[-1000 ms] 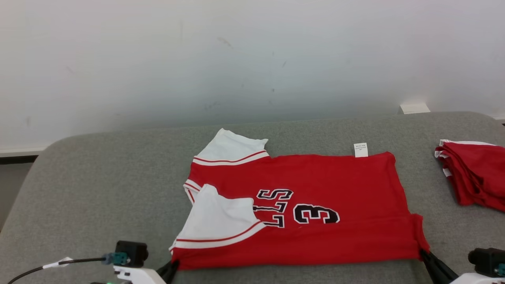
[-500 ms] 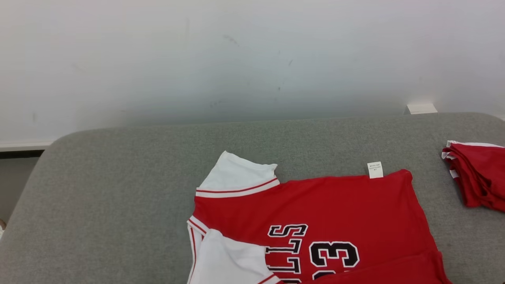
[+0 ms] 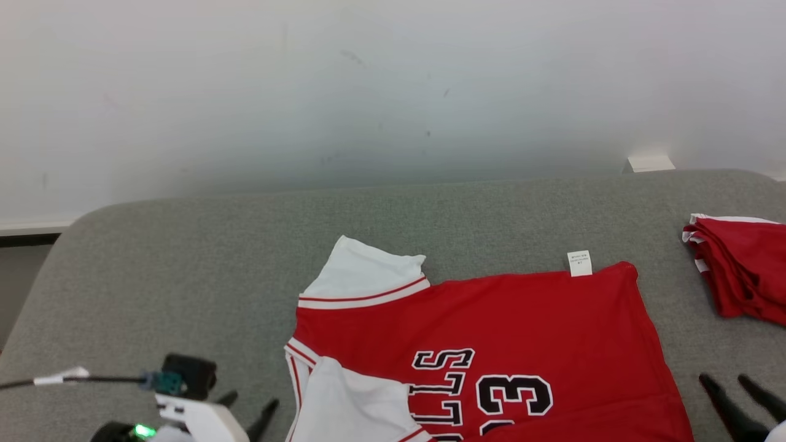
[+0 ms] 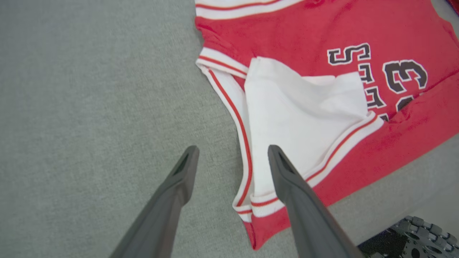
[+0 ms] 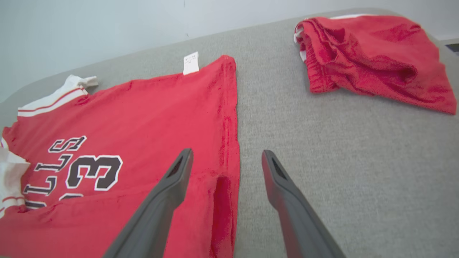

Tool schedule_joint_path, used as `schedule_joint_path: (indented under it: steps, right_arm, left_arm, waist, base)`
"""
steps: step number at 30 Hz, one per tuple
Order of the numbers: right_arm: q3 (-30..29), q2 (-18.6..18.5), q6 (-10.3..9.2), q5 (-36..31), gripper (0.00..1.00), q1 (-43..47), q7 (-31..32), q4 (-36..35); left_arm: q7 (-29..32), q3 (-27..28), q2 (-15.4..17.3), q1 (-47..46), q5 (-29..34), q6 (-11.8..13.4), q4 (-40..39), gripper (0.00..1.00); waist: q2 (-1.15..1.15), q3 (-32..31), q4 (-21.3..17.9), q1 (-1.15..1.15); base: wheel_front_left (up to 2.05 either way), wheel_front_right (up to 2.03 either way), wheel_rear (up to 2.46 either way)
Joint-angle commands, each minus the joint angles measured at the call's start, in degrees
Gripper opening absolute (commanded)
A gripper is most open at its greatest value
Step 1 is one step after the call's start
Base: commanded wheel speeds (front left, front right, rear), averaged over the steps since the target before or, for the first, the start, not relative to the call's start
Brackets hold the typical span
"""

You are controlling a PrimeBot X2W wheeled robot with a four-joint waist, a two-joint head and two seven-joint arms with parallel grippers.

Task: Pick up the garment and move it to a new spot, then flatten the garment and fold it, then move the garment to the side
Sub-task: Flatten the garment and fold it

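At the lower left of the head view the left gripper (image 3: 249, 402) has its two dark fingers spread, empty, over the grey cushioned surface (image 3: 184, 264) just beside the garment. Its wrist view gives what the head view cuts off at the bottom edge: a white sleeve (image 4: 297, 118) folded over the red front, covering part of the black lettering, with one finger above the sleeve's striped trim and the other above bare grey. The red jersey (image 3: 491, 331) lies flat at the lower middle, a second white sleeve pointing up-left and a small white label (image 3: 579, 263) at its upper right corner. At the lower right the right gripper (image 3: 726, 380) is likewise spread and empty; its wrist view sets one finger over the jersey's hem. A folded red pile (image 3: 743, 270) sits at the right edge, apart from the jersey.
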Motion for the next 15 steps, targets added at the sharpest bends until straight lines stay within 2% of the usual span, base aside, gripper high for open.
schedule_joint_path:
  steps: [1, 4, 7, 11, 15]
  right_arm:
    - [-1.6, 0.1, -0.14, -1.4, 1.0, -2.2, -0.7, -0.1]
    - [-4.6, 2.3, -0.14, -3.1, 1.0, -7.0, -0.7, 1.1]
    - [-5.6, 5.0, -0.14, -4.1, 1.0, -13.6, 0.0, 3.3]
    - [-4.4, 7.0, -0.14, -4.8, 1.0, -22.6, 1.2, 7.3]
    - [-2.0, 7.8, -0.14, -4.2, 1.0, -31.1, 2.8, 11.8]
  left_arm:
    - [0.3, 0.9, 0.1, -2.5, 0.2, -0.3, -0.2, 1.0]
    - [1.5, 2.4, -0.4, -8.3, 0.4, -2.1, 1.6, 1.0]
    - [3.6, 3.1, -1.8, -15.4, 0.5, -4.9, 5.2, 1.0]
    - [8.4, 2.1, -4.7, -25.8, 1.2, -9.8, 11.0, 1.0]
    - [11.6, 1.5, -8.3, -36.1, 2.5, -13.5, 17.7, 1.0]
  waist:
    - [0.0, 0.4, -0.4, 0.0]
    - [0.0, 2.7, -1.0, 0.0]
    - [0.0, 6.1, -1.7, 0.0]
    - [0.0, 10.9, -2.2, 0.0]
    - [0.0, 16.0, -2.6, 0.0]
  base:
    - [0.0, 0.0, 0.0]
    - [0.0, 0.0, 0.0]
    - [0.0, 0.0, 0.0]
    - [0.0, 0.0, 0.0]
    - [0.0, 0.0, 0.0]
